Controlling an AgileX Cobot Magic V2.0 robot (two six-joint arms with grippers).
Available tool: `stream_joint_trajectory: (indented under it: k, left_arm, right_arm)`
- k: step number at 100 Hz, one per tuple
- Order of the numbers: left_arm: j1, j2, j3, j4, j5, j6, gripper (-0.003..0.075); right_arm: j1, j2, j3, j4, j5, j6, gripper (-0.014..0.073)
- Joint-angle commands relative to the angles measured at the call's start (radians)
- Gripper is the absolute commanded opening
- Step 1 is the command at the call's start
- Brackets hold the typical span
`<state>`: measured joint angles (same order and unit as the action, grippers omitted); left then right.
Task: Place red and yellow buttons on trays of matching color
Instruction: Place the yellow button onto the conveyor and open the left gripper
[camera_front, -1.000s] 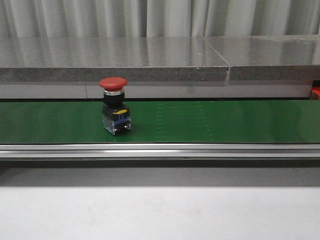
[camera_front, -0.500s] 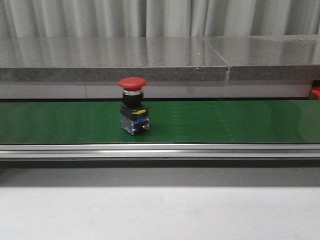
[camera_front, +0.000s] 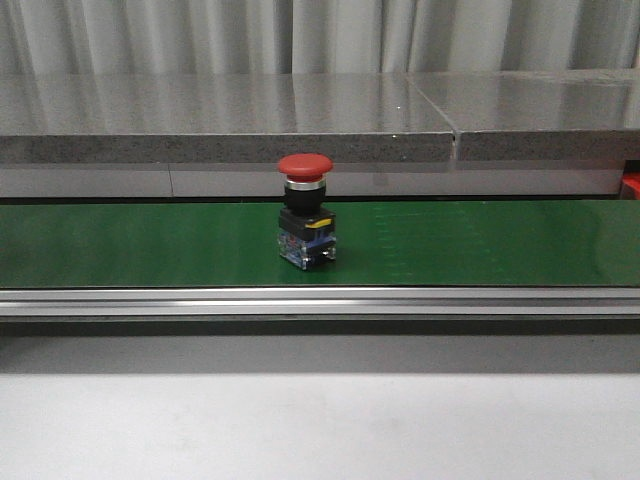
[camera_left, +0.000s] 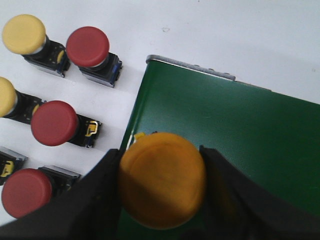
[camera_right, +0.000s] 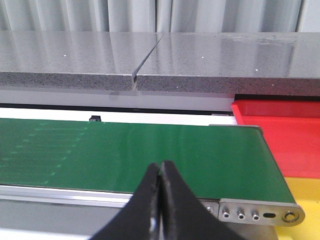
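Clamping the yellow button (camera_left: 162, 186) between its fingers, the left claw (camera_left: 161, 192) holds the rigid domed cap (probably slippery); the right claw (camera_right: 161, 192) is closed, empty.

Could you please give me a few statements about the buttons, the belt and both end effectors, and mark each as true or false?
1. A red button stands upright on the green belt. True.
2. The left end effector is empty. False: its fingers grip a yellow button over the belt's end.
3. The right end effector is wide open. False: its fingers are pressed together, holding nothing.
4. A red tray sits past the belt's end in the right wrist view, with a yellow tray next to it. True.
5. Only yellow buttons lie on the white table in the left wrist view. False: red and yellow ones lie there.
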<state>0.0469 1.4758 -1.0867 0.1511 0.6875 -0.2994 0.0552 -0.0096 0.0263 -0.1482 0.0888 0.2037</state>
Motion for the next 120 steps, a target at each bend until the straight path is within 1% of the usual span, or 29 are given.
stream_joint_trajectory:
  k: [1, 29, 36, 45, 50, 55, 57, 58, 62, 69, 78, 94, 110, 120]
  left_arm:
    - [-0.008, -0.012, -0.038, -0.012, -0.044, 0.001, 0.0115]
    - [-0.008, 0.029, -0.039, -0.026, -0.034, 0.025, 0.0122]
    - [-0.008, 0.040, -0.039, -0.028, -0.023, 0.027, 0.0159]
    - [-0.008, 0.053, -0.039, -0.028, -0.016, 0.030, 0.0267]
    - [-0.008, 0.055, -0.039, -0.033, -0.014, 0.047, 0.0352]
    - [-0.008, 0.055, -0.039, -0.046, -0.014, 0.062, 0.0465]
    - [-0.008, 0.055, -0.041, -0.045, -0.014, 0.065, 0.0493]
    - [-0.008, 0.055, -0.041, -0.045, -0.014, 0.069, 0.0520]
    - [-0.008, 0.053, -0.041, -0.047, -0.017, 0.071, 0.0590]
    - [-0.008, 0.052, -0.041, -0.047, -0.021, 0.079, 0.0652]
    - [-0.008, 0.051, -0.050, -0.055, -0.025, 0.107, 0.0657]
    - [-0.011, 0.045, -0.110, -0.135, -0.045, 0.207, 0.0656]
    - [-0.011, 0.008, -0.171, -0.151, -0.068, 0.209, 0.0656]
    - [-0.011, -0.043, -0.180, -0.151, -0.083, 0.209, 0.0656]
  right_arm:
    - [-0.002, -0.016, -0.010, -0.008, -0.080, -0.001, -0.0068]
    - [-0.002, -0.016, -0.010, -0.008, -0.080, -0.001, -0.0068]
    - [-0.002, -0.016, -0.010, -0.008, -0.080, -0.001, -0.0068]
    - [-0.002, -0.016, -0.010, -0.008, -0.080, -0.001, -0.0068]
    - [-0.002, -0.016, -0.010, -0.008, -0.080, -0.001, -0.0068]
    - [-0.002, -0.016, -0.010, -0.008, -0.080, -0.001, -0.0068]
    - [-0.002, -0.016, -0.010, -0.008, -0.080, -0.001, -0.0068]
    - [-0.002, -0.016, -0.010, -0.008, -0.080, -0.001, -0.0068]
    - [-0.002, -0.016, -0.010, -0.008, -0.080, -0.001, -0.0068]
    - [-0.002, -0.016, -0.010, -0.008, -0.080, -0.001, -0.0068]
    - [-0.002, -0.016, -0.010, -0.008, -0.080, -0.001, -0.0068]
    - [-0.002, -0.016, -0.010, -0.008, -0.080, -0.001, -0.0068]
    - [-0.002, -0.016, -0.010, -0.008, -0.080, -0.001, -0.0068]
    - [-0.002, -0.016, -0.010, -0.008, -0.080, -0.001, -0.0068]
